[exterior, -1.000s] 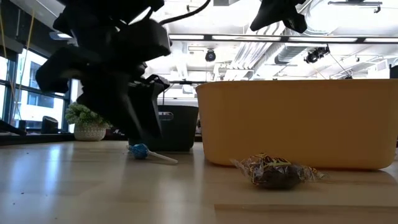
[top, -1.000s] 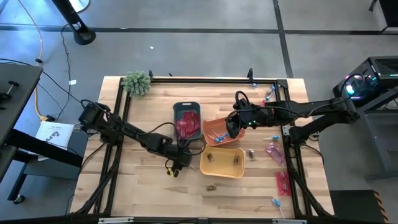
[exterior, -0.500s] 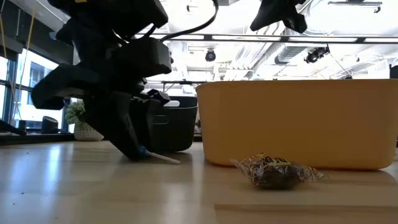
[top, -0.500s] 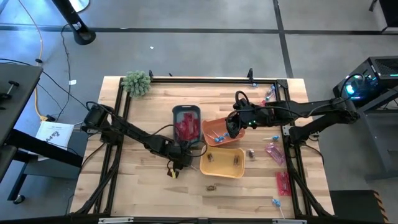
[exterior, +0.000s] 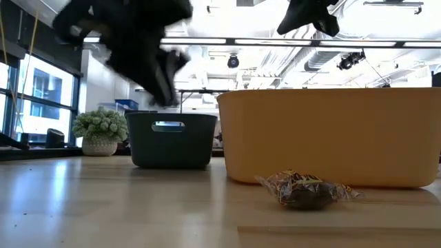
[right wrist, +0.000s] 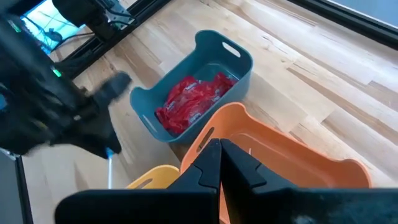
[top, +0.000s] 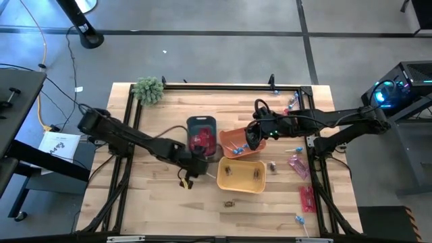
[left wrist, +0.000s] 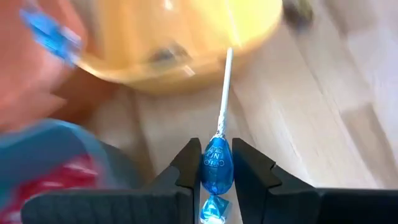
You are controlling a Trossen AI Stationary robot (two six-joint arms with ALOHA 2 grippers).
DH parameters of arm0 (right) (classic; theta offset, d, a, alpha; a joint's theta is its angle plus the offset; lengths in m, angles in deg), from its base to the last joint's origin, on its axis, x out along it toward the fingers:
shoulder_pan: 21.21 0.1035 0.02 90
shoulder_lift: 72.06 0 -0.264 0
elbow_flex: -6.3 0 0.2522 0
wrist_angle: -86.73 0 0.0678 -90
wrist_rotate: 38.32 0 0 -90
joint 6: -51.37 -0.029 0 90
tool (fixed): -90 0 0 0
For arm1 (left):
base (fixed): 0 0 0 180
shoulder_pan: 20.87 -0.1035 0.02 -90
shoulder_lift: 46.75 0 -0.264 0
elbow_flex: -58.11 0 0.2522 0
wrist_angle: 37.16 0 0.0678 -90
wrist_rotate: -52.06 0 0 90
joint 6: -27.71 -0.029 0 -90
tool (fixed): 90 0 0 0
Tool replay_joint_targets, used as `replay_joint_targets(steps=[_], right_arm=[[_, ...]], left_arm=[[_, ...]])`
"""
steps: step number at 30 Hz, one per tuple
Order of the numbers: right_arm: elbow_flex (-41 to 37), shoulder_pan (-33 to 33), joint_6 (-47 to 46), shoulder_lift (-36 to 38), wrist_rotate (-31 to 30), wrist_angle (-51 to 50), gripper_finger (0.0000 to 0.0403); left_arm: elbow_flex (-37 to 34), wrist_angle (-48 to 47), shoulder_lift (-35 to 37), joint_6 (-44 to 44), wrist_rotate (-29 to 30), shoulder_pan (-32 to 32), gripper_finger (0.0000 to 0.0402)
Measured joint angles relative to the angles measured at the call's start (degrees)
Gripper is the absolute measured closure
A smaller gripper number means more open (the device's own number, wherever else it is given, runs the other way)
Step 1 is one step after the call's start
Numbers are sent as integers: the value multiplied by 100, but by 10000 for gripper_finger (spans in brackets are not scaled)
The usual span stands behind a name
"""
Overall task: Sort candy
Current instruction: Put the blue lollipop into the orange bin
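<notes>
My left gripper (left wrist: 217, 180) is shut on a blue-headed lollipop (left wrist: 217, 163) and hangs above the table just left of the yellow bin (top: 241, 175); it shows blurred in the low view (exterior: 148, 48). My right gripper (right wrist: 219, 149) is shut and holds nothing, hovering over the orange bin (top: 236, 140), which holds blue lollipops. The grey-blue bin (top: 202, 135) holds pink-red packets. A brown wrapped piece (exterior: 303, 189) lies on the wood in front of the yellow bin. Pink-red packets (top: 298, 165), lollipops (top: 294, 149) and a brown piece (top: 273, 165) lie on the table's right side. My left gripper pinches the lollipop's blue head (left wrist: 217, 155) between its two fingertips (left wrist: 186, 163). The thin white stick (left wrist: 225, 87) points straight out ahead of the fingers. The lollipop is lifted clear of the table.
A fuzzy green plant ball (top: 148, 89) stands at the far left corner. The three bins crowd the table's middle. More sweets lie near the right edge (top: 307, 198). Bare wood stretches along the near left part (top: 155, 206). Black frame rails (top: 131, 128) run along both sides.
My left gripper dropped onto the blue lollipop lying on the table left of the yellow bin, took hold of it and rose. The lollipop has left the table with it. My right gripper has kept still over the orange bin.
</notes>
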Motion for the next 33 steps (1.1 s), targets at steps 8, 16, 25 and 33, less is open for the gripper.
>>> replay_joint_targets(steps=[8, 16, 25, 33], right_arm=[[99, 2, 149, 103, -16, 101, 403], [99, 0, 149, 194, -23, 142, 403], [99, -2, 215, 242, -277, 150, 403], [101, -69, 87, 255, -360, 125, 403]], left_arm=[[96, 1150, 697, -507, 1021, -568, 350], [96, 3685, -391, -10, 704, -1344, 326], [345, 4651, -1230, 647, 687, -1385, 203], [829, 3634, -1048, 698, 66, -1344, 165]])
